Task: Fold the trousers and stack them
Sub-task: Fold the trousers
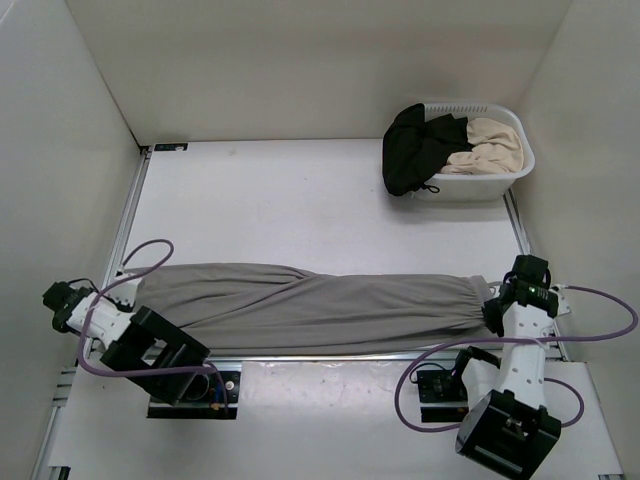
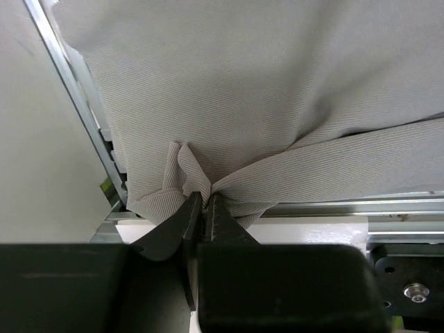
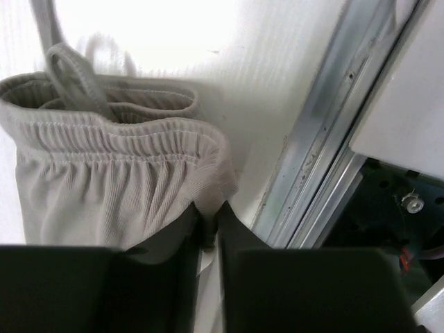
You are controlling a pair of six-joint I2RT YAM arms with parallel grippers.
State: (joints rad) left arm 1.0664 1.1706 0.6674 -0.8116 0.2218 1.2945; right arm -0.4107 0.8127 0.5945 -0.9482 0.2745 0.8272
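My jaws pinch both ends of the trousers [image 1: 320, 305], the left gripper [image 2: 203, 208] deep, the right gripper [image 3: 210, 220] barely on the waistband [image 3: 118, 142] corner, which tension could tug free.

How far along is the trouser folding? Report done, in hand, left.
Done: trousers lie stretched along the near edge, legs together. In hand: left fingers pinch the leg end; right fingers at the waistband corner, grip unclear. Left: crosswise folds, stacking.
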